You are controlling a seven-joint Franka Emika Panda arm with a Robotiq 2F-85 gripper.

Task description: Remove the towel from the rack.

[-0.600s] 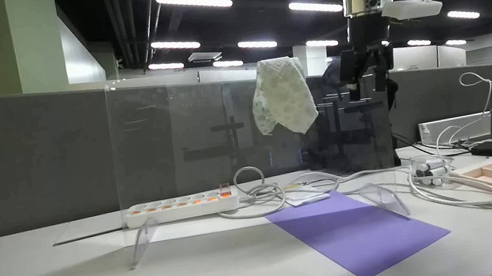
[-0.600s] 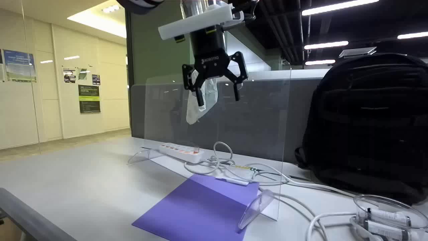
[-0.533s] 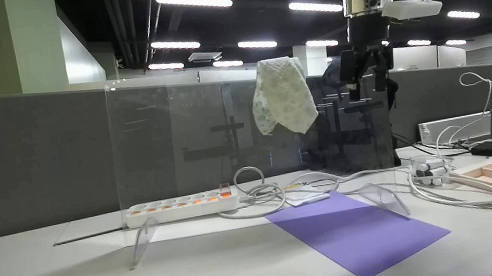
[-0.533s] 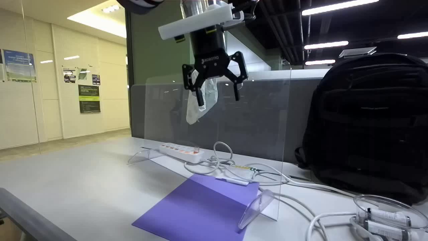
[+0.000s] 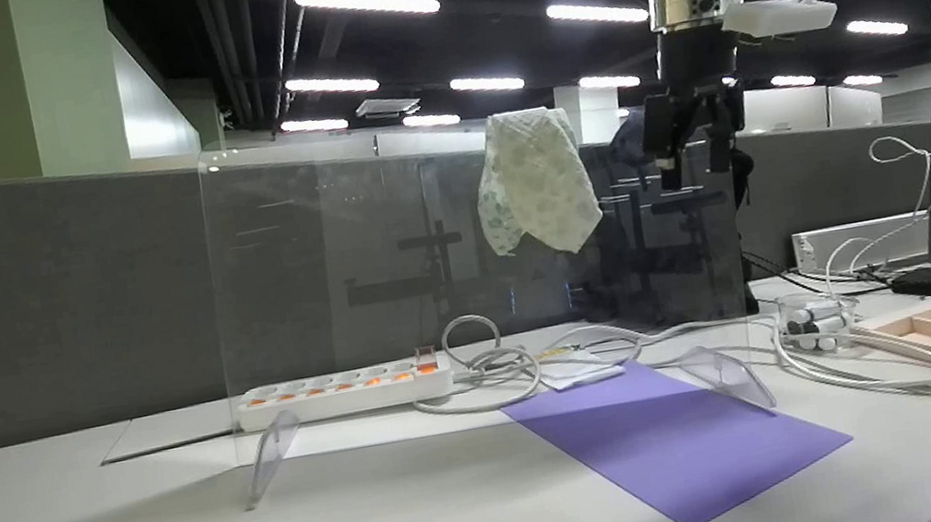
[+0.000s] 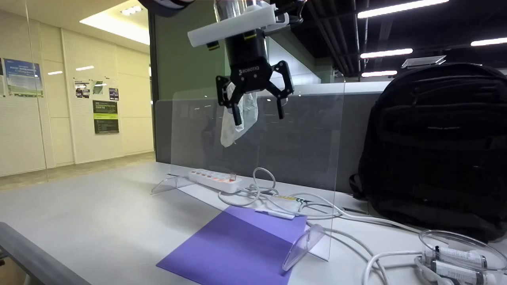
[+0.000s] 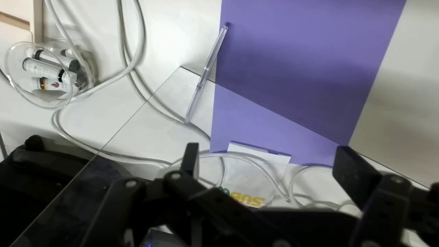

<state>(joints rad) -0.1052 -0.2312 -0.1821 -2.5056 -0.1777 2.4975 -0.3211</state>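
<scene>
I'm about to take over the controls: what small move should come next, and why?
I'd probably ease the open hand sideways toward the towel before closing: the towel is draped over the top edge of the clear panel, while in an exterior view the hand hangs off to the towel's side, holding nothing.

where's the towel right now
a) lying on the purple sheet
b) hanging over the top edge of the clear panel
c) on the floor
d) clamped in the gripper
b: an exterior view shows the towel draped over the top edge of the clear panel, with a gap between it and the open gripper.
</scene>
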